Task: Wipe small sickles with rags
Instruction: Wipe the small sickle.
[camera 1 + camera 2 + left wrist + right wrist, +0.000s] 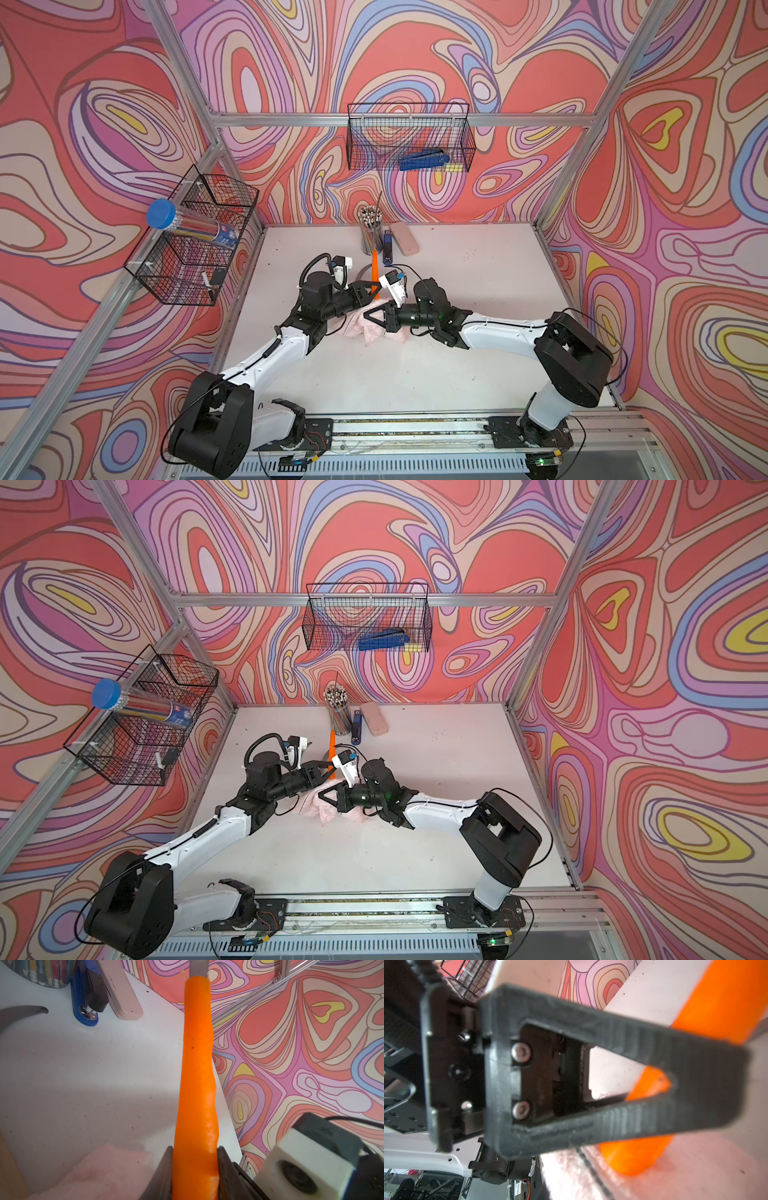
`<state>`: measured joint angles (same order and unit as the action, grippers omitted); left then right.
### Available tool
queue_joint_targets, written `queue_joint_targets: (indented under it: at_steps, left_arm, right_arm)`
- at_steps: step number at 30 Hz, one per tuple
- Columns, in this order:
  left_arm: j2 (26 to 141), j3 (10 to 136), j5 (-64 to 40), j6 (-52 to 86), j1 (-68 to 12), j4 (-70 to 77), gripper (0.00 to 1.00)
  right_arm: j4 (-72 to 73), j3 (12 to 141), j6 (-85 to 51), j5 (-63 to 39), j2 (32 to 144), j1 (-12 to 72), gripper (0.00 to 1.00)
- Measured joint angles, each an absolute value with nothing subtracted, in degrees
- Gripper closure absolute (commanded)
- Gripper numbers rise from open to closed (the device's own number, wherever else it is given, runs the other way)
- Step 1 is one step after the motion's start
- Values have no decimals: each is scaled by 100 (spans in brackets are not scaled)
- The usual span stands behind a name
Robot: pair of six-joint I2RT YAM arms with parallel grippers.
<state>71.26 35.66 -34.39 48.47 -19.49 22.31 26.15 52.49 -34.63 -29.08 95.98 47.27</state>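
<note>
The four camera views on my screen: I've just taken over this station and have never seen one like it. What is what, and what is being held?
A robot's left arm and right arm work at a white table. The two wide pictures look down from overhead and are nearly alike. The other two come from a camera on each arm's wrist.

The left gripper has its fingers closed on the handle of the orange-handled sickle. The left wrist view shows that same grip close up.

The right gripper is shut, high over the table. It pinches the pink rag.

At the back stand a pencil cup, a blue stapler and a pink case.
</note>
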Motion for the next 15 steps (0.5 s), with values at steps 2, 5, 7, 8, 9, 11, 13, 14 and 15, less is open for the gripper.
queue_joint_targets:
  at_steps: [2, 5, 7, 8, 9, 11, 13, 14, 15]
  left_arm:
    - [7201, 3548, -3439, 4893, -1955, 2314, 100]
    - [7310, 3546, -3406, 4969, -1955, 2488, 100]
    - [7338, 3546, -3395, 4989, -1957, 2565, 100]
    - [7347, 3546, -3398, 5000, -1957, 2598, 100]
    - [7358, 3546, -3400, 5019, -1957, 2635, 100]
    - [7369, 3546, -3406, 5048, -1957, 2672, 100]
    - [7393, 3546, -3428, 5078, -1957, 2694, 100]
    - [7413, 3546, -3444, 5085, -1957, 2709, 100]
    - [7452, 3546, -3465, 5105, -1957, 2735, 100]
  right_arm:
    - [2506, 5249, -3516, -2860, 9598, 4595, 100]
    - [2318, 5249, -3570, -2886, 9598, 4397, 100]
    - [2202, 5249, -3588, -2897, 9598, 4300, 100]
    - [2167, 5249, -3581, -2897, 9598, 4270, 100]
    - [2130, 5249, -3573, -2895, 9598, 4246, 100]
    - [2095, 5249, -3568, -2897, 9598, 4228, 100]
    - [2095, 5249, -3564, -2904, 9592, 4241, 100]
    - [2093, 5249, -3548, -2902, 9588, 4263, 100]
    - [2086, 5249, -3531, -2895, 9579, 4309, 100]
